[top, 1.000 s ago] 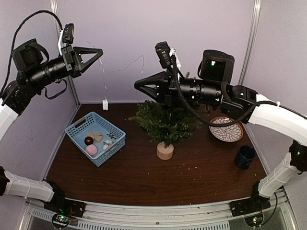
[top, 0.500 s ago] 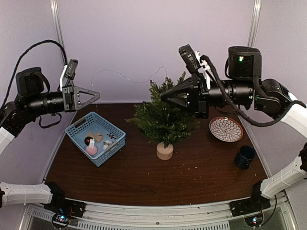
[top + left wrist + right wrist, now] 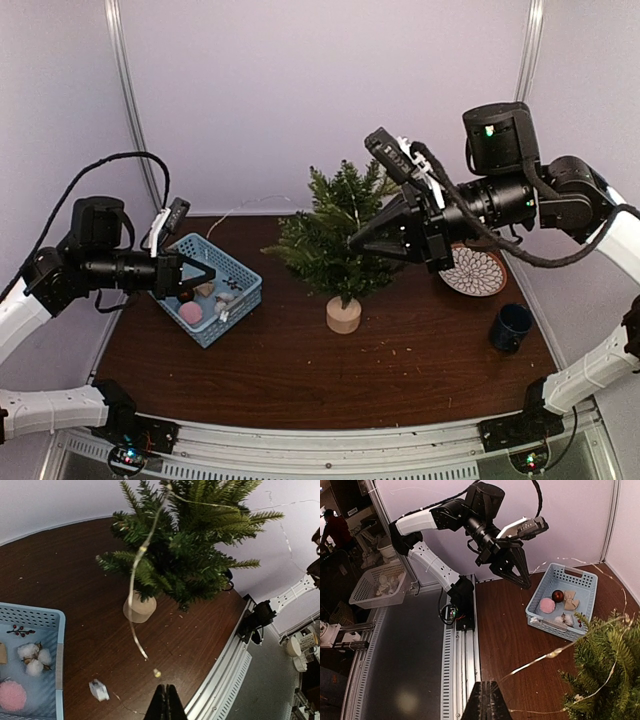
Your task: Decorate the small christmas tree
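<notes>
The small christmas tree is being shown standing upright on its wooden base mid-desk, with a thin light string draped over its branches. The left tool is being held above the blue basket, the right tool just beside the tree. Both tools are being pressed together; whether the string is being pinched cannot be told.

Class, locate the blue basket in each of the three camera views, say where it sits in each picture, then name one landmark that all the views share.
Top external: the blue basket lies left of centre.
Left wrist: the blue basket is in the bottom-left corner, cut off by the picture's edges.
Right wrist: the blue basket is right of centre, in the upper half.
Shared landmark: the small christmas tree, seen in all three views.
</notes>
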### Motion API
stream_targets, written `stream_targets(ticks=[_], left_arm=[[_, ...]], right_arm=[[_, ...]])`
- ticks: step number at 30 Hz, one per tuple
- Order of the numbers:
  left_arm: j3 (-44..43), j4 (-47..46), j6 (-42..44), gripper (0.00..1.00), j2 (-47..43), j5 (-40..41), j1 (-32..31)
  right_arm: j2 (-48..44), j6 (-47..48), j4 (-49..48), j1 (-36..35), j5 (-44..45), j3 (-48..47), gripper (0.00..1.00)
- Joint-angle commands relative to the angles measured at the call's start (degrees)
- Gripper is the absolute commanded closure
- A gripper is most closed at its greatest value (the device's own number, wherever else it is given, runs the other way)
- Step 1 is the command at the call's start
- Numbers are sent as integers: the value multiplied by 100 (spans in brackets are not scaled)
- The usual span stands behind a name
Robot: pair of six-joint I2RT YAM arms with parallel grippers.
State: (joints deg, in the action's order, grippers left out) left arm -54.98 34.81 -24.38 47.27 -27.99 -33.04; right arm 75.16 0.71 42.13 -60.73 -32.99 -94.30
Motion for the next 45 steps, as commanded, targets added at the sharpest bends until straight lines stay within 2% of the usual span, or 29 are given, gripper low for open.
stream_targets(ticks=[1, 11, 21, 25, 30, 32, 35, 37, 40, 45], left_arm=[[241, -181, 550, 100, -44, 486, 25], [496, -708, 781, 100, 108, 795, 25], [759, -681, 1194, 100, 233, 901, -45], [665, -685, 1253, 100, 389, 863, -133], [482, -596, 1396, 99, 601, 753, -278], [382, -491, 1459, 93, 575, 737, -291], [159, -338, 1540, 73, 452, 784, -291], [-155, -79, 1645, 56, 424, 801, -290], [-667, 348, 1835, 37, 509, 739, -300], [-1667, 564, 1969, 31, 839, 433, -437]], right_arm=[[133, 135, 214, 0, -108, -536, 100], [763, 241, 254, -13, -170, -1909, 100], [406, 529, 653, -271, -518, -1897, 100], [443, 422, 738, -361, -507, -2227, 100], [515, 425, 917, -358, -480, -2079, 100], [560, 408, 1049, -360, -442, -2059, 100], [570, 436, 1238, -357, -366, -2038, 100], [576, 467, 1344, -354, -312, -2040, 100], [616, 500, 1507, -358, -315, -2002, 100], [708, 522, 1622, -356, -496, -1970, 100]])
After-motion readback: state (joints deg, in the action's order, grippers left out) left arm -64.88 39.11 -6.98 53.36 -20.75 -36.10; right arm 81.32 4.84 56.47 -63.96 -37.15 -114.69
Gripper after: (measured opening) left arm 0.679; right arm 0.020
